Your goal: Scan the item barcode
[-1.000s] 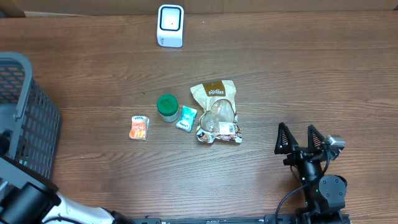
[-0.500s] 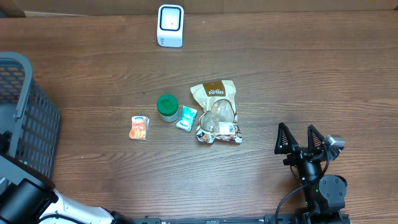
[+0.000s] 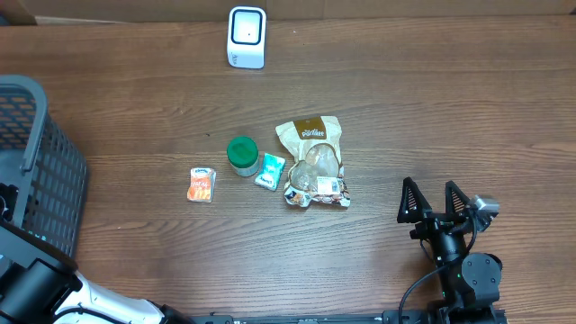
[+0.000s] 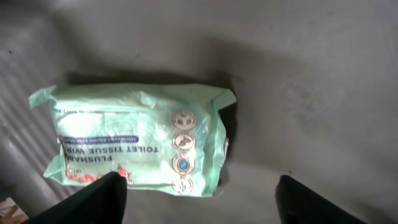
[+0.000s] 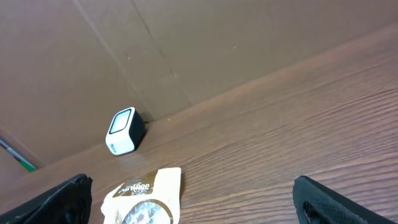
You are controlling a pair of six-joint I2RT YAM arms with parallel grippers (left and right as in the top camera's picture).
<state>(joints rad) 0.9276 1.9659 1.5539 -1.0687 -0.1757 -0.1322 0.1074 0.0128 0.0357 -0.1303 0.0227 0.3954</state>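
- Left gripper (image 4: 199, 190): jaws released and spread wide, only the two dark fingertips (image 4: 102, 198) show at the bottom of the left wrist view, nothing between them.
- Pale green wipes pack (image 4: 134, 140) lies flat just above those tips, untouched. The print reads upside down: "flushable toilet tissue wipes". A row of round icons runs down its right end.
- The pack sits on a plain grey floor (image 4: 311, 81) with a ribbed grey wall at left, matching the inside of the basket (image 3: 40, 171).
- Overhead view: the dark slatted basket is at the desk's (image 3: 468, 108) left edge. The left arm (image 3: 40, 286) is at the bottom-left corner beside it, its gripper hidden from above.
- Right gripper (image 3: 428, 186): jaws released at full spread and empty, low on the right side of the desk, well apart from all items.
- White barcode scanner (image 3: 246, 37) stands at the far edge of the desk, left of centre, against a brown cardboard wall (image 5: 205, 43).
- Mid-desk cluster: brown snack pouch (image 3: 311, 142) with a clear window, its lower end crumpled.
- Small teal packet (image 3: 270, 170) is just left of the pouch, touching or nearly touching the green-lidded jar (image 3: 241, 154).
- Orange-and-white packet (image 3: 202, 184) lies alone, left of the jar.
- No barcode is readable on any item from these views.
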